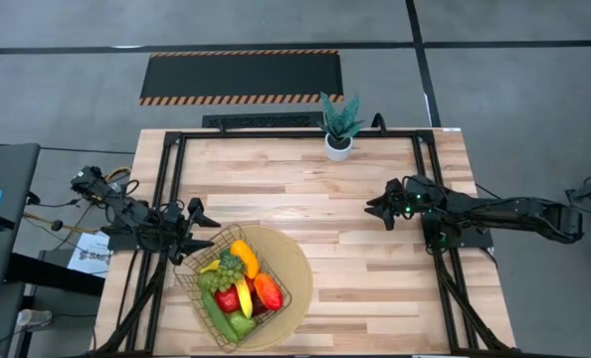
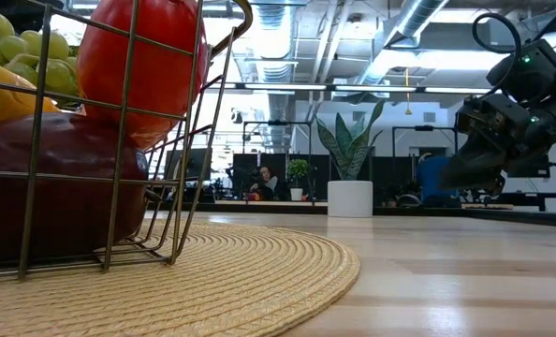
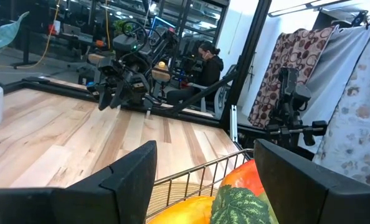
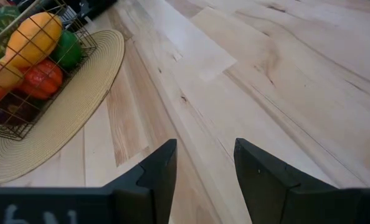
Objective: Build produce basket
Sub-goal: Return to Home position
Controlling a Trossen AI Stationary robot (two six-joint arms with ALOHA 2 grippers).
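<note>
The golden wire basket (image 1: 190, 279) stands on a round tan mat (image 1: 295, 268) at the table's near left, filled with produce (image 1: 238, 288): yellow, green and red pieces, grapes on top. It also shows in the low view (image 2: 119, 140) and the right wrist view (image 4: 85, 46). My left gripper (image 1: 204, 231) is open and empty just beyond the basket's far left rim (image 3: 197, 171). My right gripper (image 1: 377, 212) is open and empty over bare table at the right, well apart from the basket.
A spiky green plant in a white pot (image 1: 339, 127) stands at the table's far edge. Bare wood (image 1: 345, 209) lies between the two grippers. A black frame (image 1: 171, 179) runs along the table's sides. A person (image 2: 262, 181) sits in the room beyond.
</note>
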